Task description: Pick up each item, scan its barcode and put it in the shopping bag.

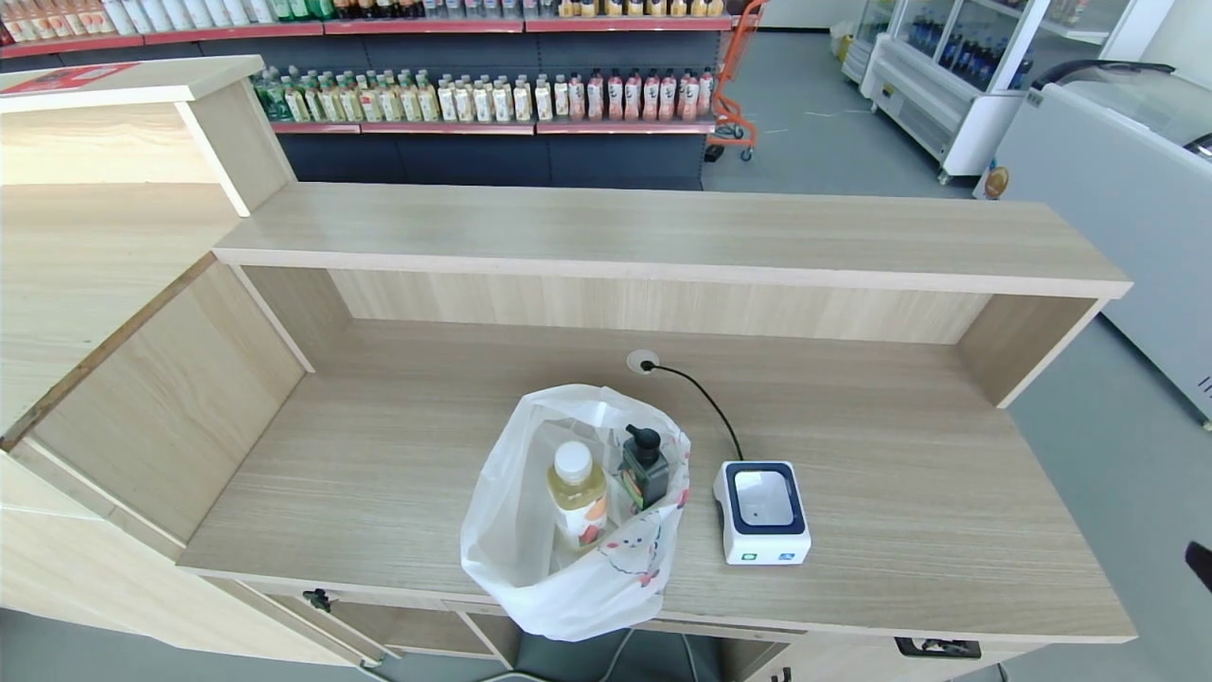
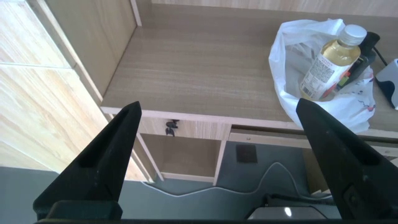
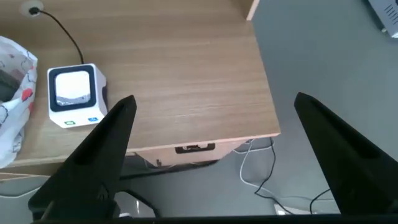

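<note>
A: Why does the robot hold both arms back, off the front edge of the counter?

B: Probably because the job looks done. The left gripper and right gripper each have their jaws spread wide, holding nothing.

A: And the goods?

B: In the bag, a white one standing open at the front edge, just beside the scanner. The white-capped bottle of pale yellow drink stands upright; the dark pump bottle sits next to it.

So the left pincer is spread wide, nothing in it. Same deal with the right pincer, fingers far apart.
</note>
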You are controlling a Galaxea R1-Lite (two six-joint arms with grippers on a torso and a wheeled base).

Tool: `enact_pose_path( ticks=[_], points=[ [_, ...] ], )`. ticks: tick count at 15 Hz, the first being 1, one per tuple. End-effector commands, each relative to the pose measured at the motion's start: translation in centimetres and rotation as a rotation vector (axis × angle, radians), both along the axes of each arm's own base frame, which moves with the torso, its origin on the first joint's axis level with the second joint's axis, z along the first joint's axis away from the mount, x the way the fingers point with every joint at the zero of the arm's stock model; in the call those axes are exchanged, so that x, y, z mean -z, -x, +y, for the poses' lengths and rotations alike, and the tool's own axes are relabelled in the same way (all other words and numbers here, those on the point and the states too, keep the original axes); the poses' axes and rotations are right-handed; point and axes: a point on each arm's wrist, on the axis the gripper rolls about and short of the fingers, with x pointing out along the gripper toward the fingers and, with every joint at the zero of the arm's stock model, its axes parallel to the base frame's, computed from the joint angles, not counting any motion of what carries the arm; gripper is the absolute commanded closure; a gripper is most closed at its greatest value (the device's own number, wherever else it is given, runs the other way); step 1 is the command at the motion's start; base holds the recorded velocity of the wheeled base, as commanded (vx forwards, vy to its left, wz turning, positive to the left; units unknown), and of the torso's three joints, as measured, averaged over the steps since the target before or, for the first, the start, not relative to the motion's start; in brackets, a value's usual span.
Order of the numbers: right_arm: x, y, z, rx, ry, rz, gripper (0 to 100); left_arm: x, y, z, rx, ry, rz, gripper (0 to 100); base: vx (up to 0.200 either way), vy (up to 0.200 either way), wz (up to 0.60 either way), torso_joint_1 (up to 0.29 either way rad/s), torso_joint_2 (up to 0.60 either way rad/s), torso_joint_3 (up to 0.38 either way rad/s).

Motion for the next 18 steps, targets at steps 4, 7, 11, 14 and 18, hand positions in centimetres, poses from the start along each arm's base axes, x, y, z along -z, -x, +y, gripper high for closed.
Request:
enact_pose_path(
  ticks=[4,7,11,14,18],
  points=[
    [8.4,6.2,-0.1,-0.023,-0.001,-0.119,0,0.0,0.0,0.0,0.000,0.000,0.000,0,0.000,0.000,0.00,0.000,0.00,0.000],
    [8.8,6.5,-0.1,-0.049,-0.003,-0.122,0,0.0,0.0,0.0,0.000,0.000,0.000,0,0.000,0.000,0.00,0.000,0.00,0.000],
    [8.9,6.9,-0.1,-0.036,-0.002,-0.176,0,0.0,0.0,0.0,0.000,0.000,0.000,0,0.000,0.000,0.00,0.000,0.00,0.000],
    [8.8,7.0,-0.1,-0.035,0.009,-0.195,0,0.0,0.0,0.0,0.000,0.000,0.000,0,0.000,0.000,0.00,0.000,0.00,0.000],
    [8.8,7.0,-0.1,-0.036,0.001,-0.195,0,0.0,0.0,0.0,0.000,0.000,0.000,0,0.000,0.000,0.00,0.000,0.00,0.000]
  ],
)
